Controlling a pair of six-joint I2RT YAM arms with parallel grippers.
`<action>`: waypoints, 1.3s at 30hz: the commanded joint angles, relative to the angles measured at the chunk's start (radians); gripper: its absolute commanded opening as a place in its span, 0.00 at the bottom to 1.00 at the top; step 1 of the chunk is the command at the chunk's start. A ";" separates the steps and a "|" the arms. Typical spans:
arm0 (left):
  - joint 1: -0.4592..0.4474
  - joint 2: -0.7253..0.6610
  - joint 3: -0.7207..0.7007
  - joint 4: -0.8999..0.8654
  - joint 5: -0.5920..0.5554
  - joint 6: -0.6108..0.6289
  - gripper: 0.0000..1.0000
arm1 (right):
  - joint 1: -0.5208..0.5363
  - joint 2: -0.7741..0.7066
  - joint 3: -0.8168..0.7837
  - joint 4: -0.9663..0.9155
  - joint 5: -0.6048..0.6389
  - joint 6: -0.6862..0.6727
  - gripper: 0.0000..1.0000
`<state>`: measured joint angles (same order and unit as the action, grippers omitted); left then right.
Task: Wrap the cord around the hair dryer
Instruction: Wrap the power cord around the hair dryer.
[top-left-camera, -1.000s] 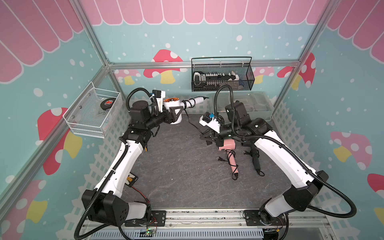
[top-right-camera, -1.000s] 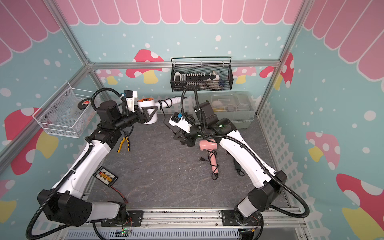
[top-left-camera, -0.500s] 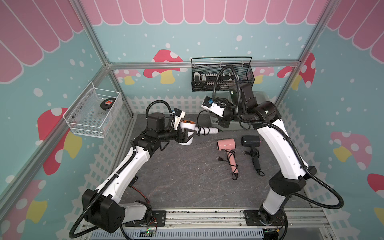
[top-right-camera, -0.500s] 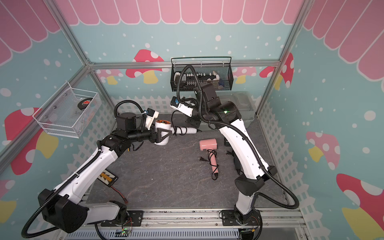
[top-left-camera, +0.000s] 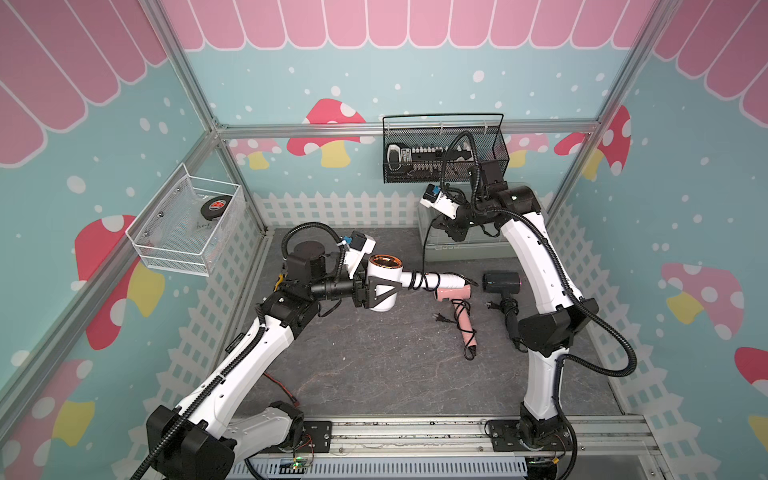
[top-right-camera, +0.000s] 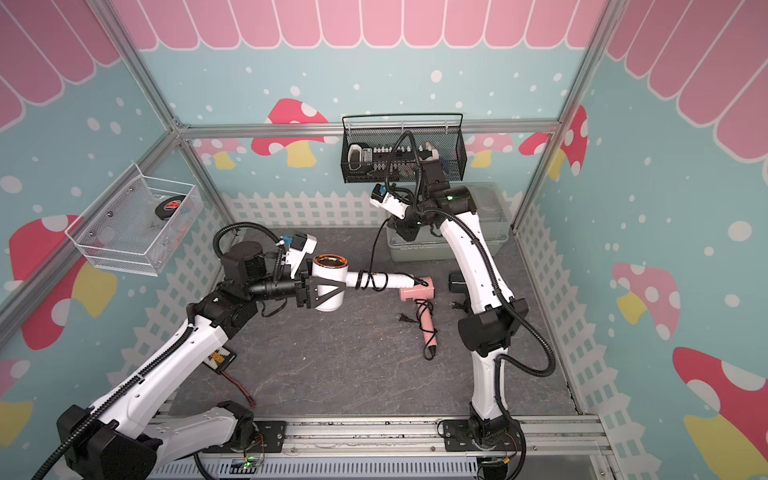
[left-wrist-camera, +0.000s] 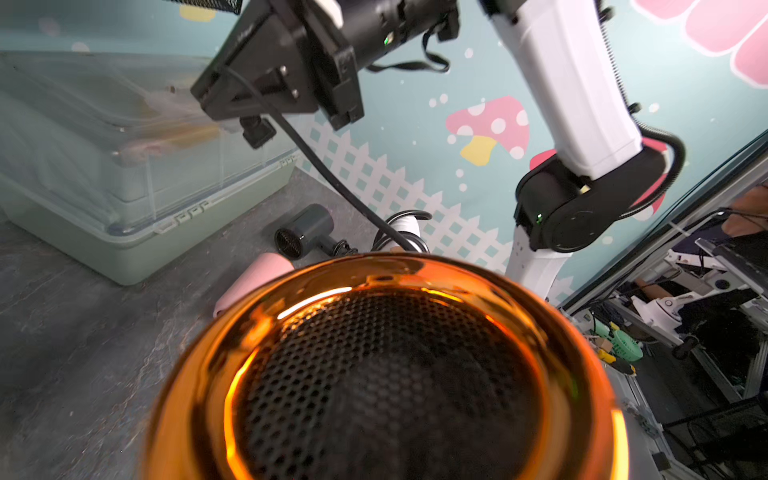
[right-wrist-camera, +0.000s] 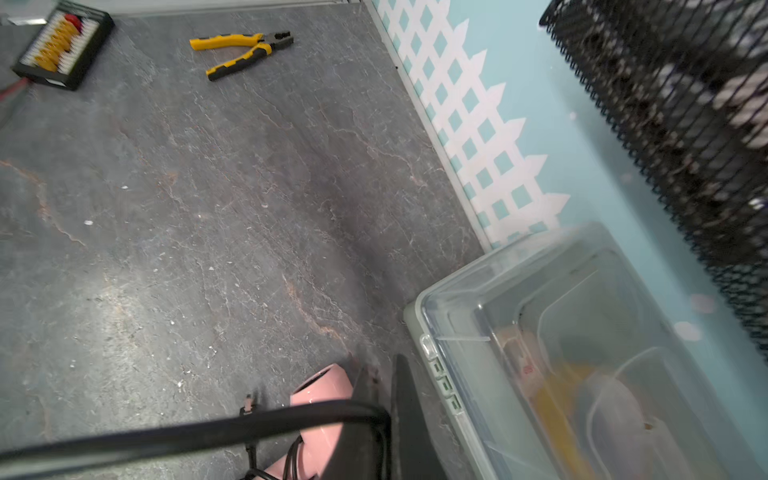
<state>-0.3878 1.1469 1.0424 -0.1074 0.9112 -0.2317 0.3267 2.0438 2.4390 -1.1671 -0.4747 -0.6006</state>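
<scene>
- The left fingers (top-left-camera: 365, 293) clasp the white hair dryer (top-left-camera: 384, 276); its barrel hides one finger.
- The right fingers (left-wrist-camera: 232, 95), above its handle, pinch the cord (top-left-camera: 424, 249) coiled there.

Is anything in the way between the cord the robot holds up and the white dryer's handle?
Nothing visible blocks it. The cord runs free from the right gripper down to the loops on the white hair dryer, held by the left gripper. The pink hair dryer lies lower, on the table by the handle's tip.

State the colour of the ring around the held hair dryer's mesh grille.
Glossy copper-orange ring; clearest in the left wrist view.
</scene>
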 joint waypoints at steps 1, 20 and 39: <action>-0.004 -0.042 -0.002 0.200 0.109 -0.075 0.00 | -0.027 0.035 -0.032 0.030 -0.208 0.019 0.00; 0.137 0.104 -0.071 0.907 0.046 -0.554 0.00 | -0.117 -0.229 -0.833 0.820 -0.556 0.504 0.00; 0.145 0.117 -0.074 0.711 -0.237 -0.417 0.00 | 0.120 -0.475 -1.227 0.975 -0.340 0.634 0.00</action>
<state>-0.2489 1.3067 0.9302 0.6224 0.7609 -0.7204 0.3935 1.6135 1.2297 -0.1005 -0.8902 0.0956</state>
